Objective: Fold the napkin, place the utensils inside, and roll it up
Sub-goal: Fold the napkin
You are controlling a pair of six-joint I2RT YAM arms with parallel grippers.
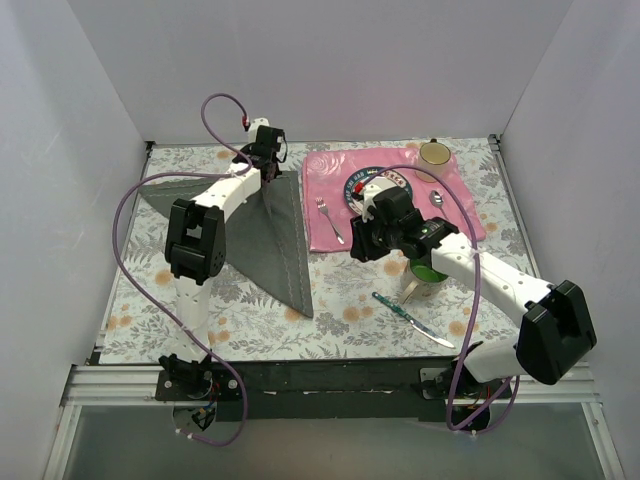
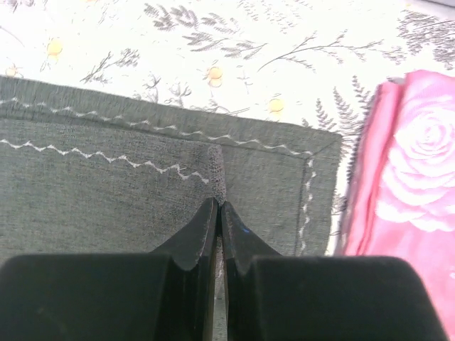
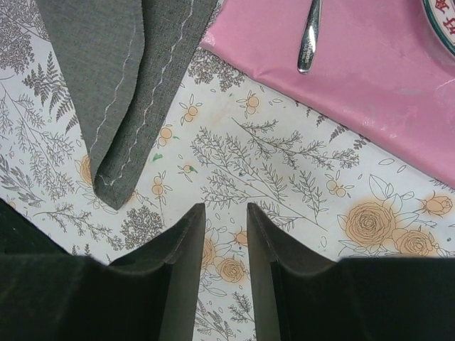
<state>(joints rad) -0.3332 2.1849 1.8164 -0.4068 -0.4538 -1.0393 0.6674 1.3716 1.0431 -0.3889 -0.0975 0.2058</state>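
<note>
Between the closed tips of the left tool [image 2: 217, 204], the napkin [image 2: 106, 213] is pinched, best drawn over flat and taut, with the right tool [image 3: 226, 213], parted and empty, hovering clear of its corner ahead-left.

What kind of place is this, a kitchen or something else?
Probably a lab test booth dressed as a dining table: plain white walls box in a floral tablecloth, with a pink placemat, a fork, and two robot arms bolted at its edge.
</note>
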